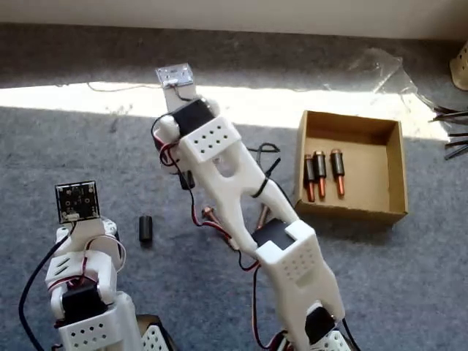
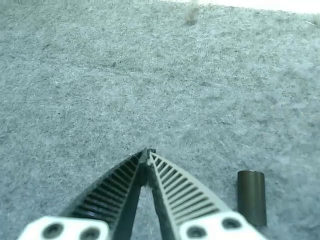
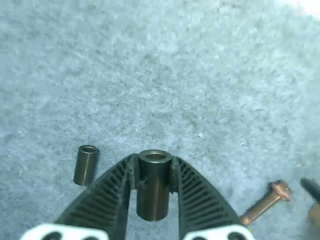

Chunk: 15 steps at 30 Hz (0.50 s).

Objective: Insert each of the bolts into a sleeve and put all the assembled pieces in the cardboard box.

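The right gripper (image 3: 154, 165) has its ribbed black jaws parted just enough to clamp a dark sleeve (image 3: 153, 195), a smooth hollow cylinder. The left gripper (image 2: 148, 153) is closed with its tips touching and grips nothing. A loose sleeve (image 2: 250, 196) lies just beside it on the fuzzy grey mat (image 2: 150, 75). A copper bolt (image 3: 265, 202) lies near the right gripper. Three assembled pieces (image 1: 322, 174) lie side by side in the cardboard box (image 1: 351, 210).

A grey carpeted surface (image 1: 73, 146) is crossed by a band of sunlight. A cardboard box (image 1: 351, 210), a dark sleeve (image 1: 145, 229) and a copper bolt (image 3: 264, 202) are seen resting on it, the box well apart from the sleeve.
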Available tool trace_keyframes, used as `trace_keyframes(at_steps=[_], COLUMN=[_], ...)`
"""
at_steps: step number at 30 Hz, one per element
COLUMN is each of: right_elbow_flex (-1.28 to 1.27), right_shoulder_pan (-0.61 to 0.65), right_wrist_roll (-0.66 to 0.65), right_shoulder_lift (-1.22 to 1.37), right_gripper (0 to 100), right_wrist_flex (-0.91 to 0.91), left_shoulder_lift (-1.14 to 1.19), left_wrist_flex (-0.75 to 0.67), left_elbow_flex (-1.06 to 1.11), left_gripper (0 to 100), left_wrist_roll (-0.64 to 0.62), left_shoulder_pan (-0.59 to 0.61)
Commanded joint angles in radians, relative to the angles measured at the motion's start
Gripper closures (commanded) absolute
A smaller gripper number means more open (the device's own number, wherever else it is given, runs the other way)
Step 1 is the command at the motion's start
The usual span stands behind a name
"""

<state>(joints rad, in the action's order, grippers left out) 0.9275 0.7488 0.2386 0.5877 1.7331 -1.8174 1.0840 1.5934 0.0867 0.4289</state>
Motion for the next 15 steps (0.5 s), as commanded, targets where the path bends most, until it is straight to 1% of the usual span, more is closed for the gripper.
trace_keyframes(at_steps=[1,4,8,15], right_elbow_flex=[0.162,0.220,0.259,0.225], right_shoulder_pan=[-0.041,-0.073,-0.102,-0.107], right_wrist_roll=[-0.140,-0.206,-0.215,-0.216], right_shoulder_lift=[-0.030,-0.030,-0.042,-0.254], right_gripper=[99.5,99.5,99.5,99.5], right_wrist_flex=[0.030,0.030,0.030,0.028], left_shoulder_lift=[-0.013,-0.013,-0.013,-0.013], left_wrist_flex=[-0.020,-0.020,-0.021,-0.021], left_elbow_flex=[-0.007,-0.007,-0.007,-0.008], left_gripper=[99,99,99,99], left_wrist_roll=[0.005,0.005,0.005,0.005], left_shoulder_pan=[0.007,0.007,0.007,0.007])
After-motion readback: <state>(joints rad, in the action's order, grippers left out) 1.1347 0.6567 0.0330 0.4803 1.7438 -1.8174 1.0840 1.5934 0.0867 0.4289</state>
